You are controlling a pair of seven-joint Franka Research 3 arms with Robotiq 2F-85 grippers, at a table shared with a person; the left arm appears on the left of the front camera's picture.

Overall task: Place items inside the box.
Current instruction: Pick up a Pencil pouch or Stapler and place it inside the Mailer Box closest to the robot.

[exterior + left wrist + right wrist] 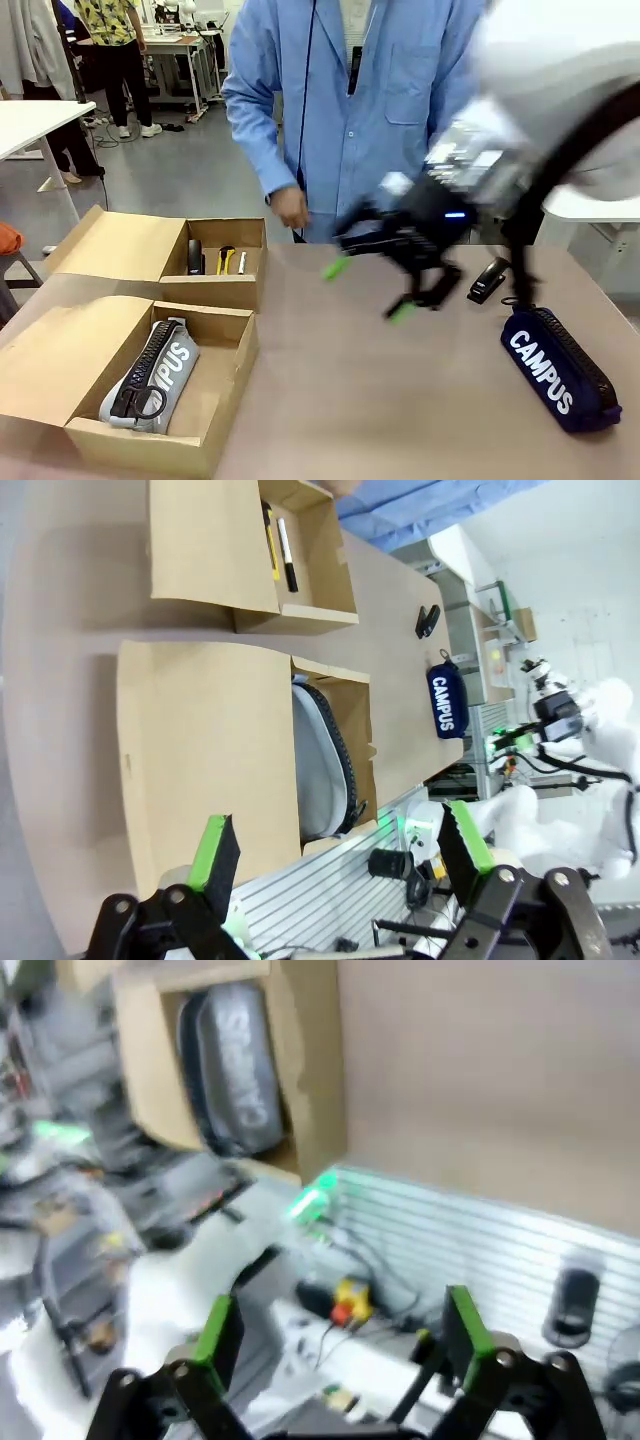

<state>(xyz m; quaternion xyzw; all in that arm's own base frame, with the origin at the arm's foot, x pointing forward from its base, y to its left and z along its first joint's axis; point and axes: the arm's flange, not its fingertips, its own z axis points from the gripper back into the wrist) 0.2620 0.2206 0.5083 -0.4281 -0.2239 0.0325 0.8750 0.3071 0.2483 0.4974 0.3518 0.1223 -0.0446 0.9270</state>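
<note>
A grey "CAMPUS" pencil case lies in the near cardboard box at the left. The far box holds a yellow-handled knife, a marker pen and a black item. On the table at the right lie a black stapler and a navy "CAMPUS" case. My right gripper, blurred, hangs open and empty above mid-table, left of the stapler. The right wrist view shows the right gripper open, with the grey case far off. My left gripper is open and empty, high up on my side of both boxes.
A person in a blue coat stands at the far side, one hand hanging just behind the far box. The boxes' flaps lie spread open to the left. Bare table stretches between the boxes and the navy case.
</note>
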